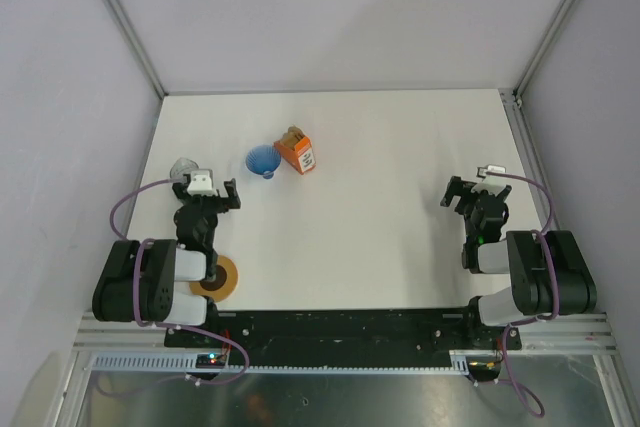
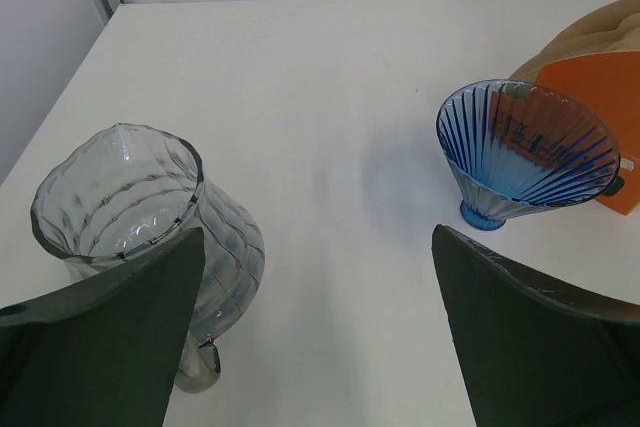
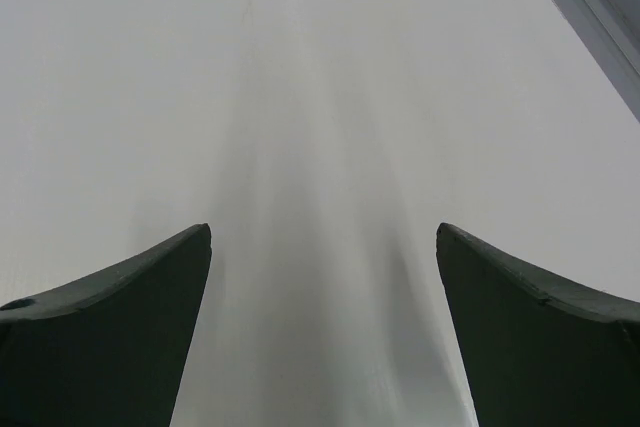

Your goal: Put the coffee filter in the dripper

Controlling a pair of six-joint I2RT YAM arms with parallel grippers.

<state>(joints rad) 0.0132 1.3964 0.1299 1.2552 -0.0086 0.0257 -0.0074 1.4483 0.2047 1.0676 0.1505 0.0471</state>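
The blue ribbed dripper (image 1: 262,160) stands upright on the white table, left of a small orange box (image 1: 300,156). Tan coffee filter paper (image 1: 291,134) sticks out of the box's top. In the left wrist view the dripper (image 2: 525,147) is ahead to the right and is empty, with the box (image 2: 600,97) and the filter's rounded edge (image 2: 590,32) behind it. My left gripper (image 1: 207,192) (image 2: 318,237) is open and empty, short of the dripper. My right gripper (image 1: 473,192) (image 3: 323,227) is open and empty over bare table at the right.
A clear ribbed glass carafe (image 1: 183,168) (image 2: 130,217) stands just left of my left gripper, close to its left finger. An orange-tan ring top (image 1: 222,277) sits by the left arm's base. Metal frame posts run along the table's sides (image 1: 525,137).
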